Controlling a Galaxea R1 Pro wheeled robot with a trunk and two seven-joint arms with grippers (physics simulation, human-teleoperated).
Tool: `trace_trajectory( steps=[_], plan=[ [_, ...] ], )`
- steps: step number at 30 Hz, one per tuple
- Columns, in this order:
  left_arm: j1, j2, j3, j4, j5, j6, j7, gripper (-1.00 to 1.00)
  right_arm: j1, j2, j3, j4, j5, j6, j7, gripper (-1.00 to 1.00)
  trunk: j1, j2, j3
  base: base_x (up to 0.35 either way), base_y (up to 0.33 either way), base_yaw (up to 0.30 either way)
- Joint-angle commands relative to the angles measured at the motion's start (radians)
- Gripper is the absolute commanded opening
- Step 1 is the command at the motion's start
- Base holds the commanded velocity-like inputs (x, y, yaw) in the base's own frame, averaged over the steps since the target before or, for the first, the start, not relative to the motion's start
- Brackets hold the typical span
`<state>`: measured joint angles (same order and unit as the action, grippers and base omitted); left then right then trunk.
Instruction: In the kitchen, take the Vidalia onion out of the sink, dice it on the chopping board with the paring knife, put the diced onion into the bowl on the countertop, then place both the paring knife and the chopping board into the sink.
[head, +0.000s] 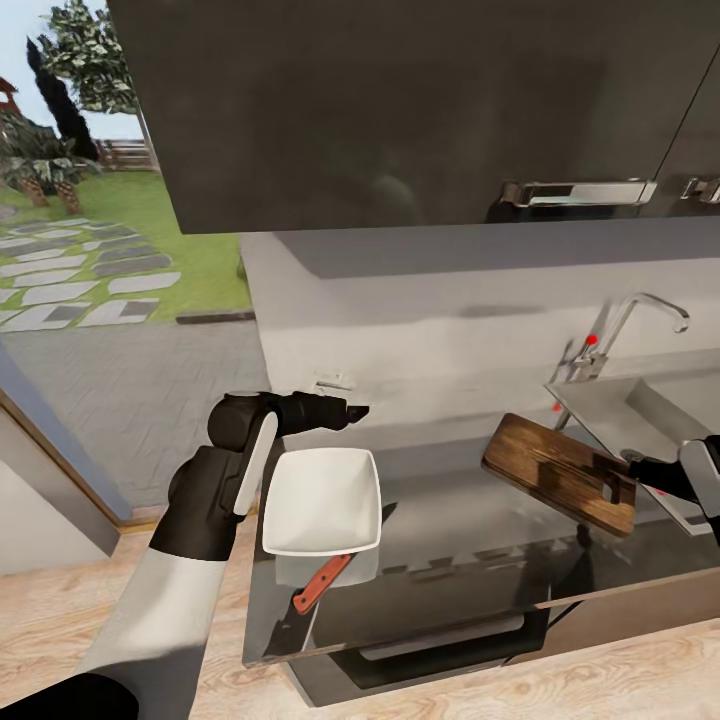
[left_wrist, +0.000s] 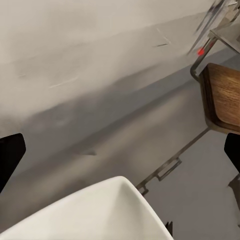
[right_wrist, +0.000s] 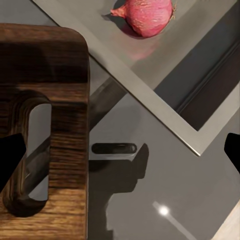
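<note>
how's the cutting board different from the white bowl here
The cutting board is dark brown wood, flat, with a slot handle; the bowl is plain white with raised sides. The board lies near the sink; the bowl sits nearer the counter's left end. Both are empty, with rounded corners.

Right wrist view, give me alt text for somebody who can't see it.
A reddish-purple Vidalia onion lies whole in the grey steel sink, seen from above. Nearer the camera, the slot-handle end of the dark wooden chopping board rests on the glossy countertop, with the open right gripper's dark fingertips at the frame's edges.
</note>
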<state>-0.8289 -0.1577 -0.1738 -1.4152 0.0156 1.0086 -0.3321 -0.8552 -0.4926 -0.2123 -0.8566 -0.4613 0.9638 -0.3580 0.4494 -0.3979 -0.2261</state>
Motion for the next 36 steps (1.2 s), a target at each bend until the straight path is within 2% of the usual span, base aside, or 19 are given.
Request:
trace_trajectory(
  steps=[1,12,36],
  plan=[
    [-0.001,0.0,0.001,-0.001,0.001,0.005,-0.001,1.0,-0.001,0.0,0.001,-0.001,-0.01,0.003,-0.009,1.0,0.001,-0.002,-0.002,0.0,0.0,0.0],
    [-0.001,0.0,0.001,-0.001,0.001,0.005,-0.001,1.0,-0.001,0.002,0.041,-0.001,-0.01,0.002,-0.01,1.0,0.001,-0.002,-0.005,0.0,0.0,0.0],
    [-0.001,0.0,0.001,-0.001,0.001,0.005,-0.001,1.0,-0.001,0.002,0.045,-0.001,-0.011,0.002,-0.009,1.0,0.001,-0.002,-0.025,0.0,0.0,0.055]
  ],
)
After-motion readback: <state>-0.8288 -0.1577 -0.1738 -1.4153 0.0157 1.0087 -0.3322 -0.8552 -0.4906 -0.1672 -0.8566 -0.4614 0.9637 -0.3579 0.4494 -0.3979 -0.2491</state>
